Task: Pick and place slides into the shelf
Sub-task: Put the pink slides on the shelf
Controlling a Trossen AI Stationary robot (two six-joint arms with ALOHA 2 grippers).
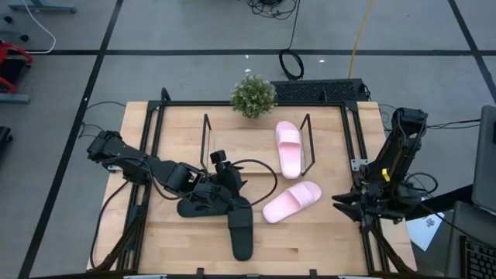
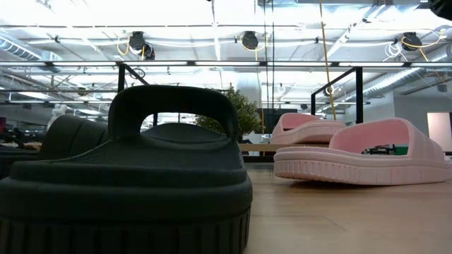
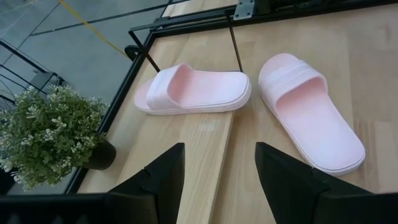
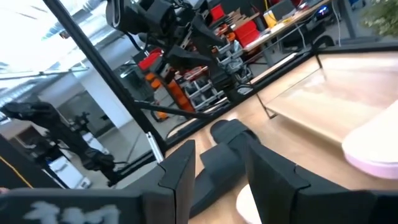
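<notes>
A: Where is the left gripper (image 1: 225, 180), and how do its fingers stand?

B: It hangs over the middle of the bench (image 1: 186, 256), toward the left, high above one black slide (image 1: 203, 206). Its wrist view shows the two dark fingers (image 3: 163, 177) spread apart with nothing between them, only bare wood and the pink slides beyond.

A: And the right gripper (image 1: 345, 200)?

B: It waits at the bench's right edge, by the black rail. Its fingers (image 4: 180, 168) are parted too, and hold nothing.

A: How many slides are there?

B: Four: two black, two pink. The black slide under the left gripper lies toward the bench's left side. The second black slide (image 1: 241, 230) lies just beside it, touching or nearly so, and runs toward the front edge. In the low view that one (image 2: 141, 183) fills the foreground.

A: The pink ones?

B: One pink slide (image 1: 292, 201) lies on the bench right of centre, angled, outside the shelf (image 1: 310, 147). The other pink slide (image 1: 289, 147) is in the shelf, on its wood board at the right end, just beside the right wire frame.

A: Is anything else in the shelf?

B: Only that single pink slide shows in it. A small potted plant (image 1: 253, 96) stands at the bench's back edge, behind the shelf.
</notes>
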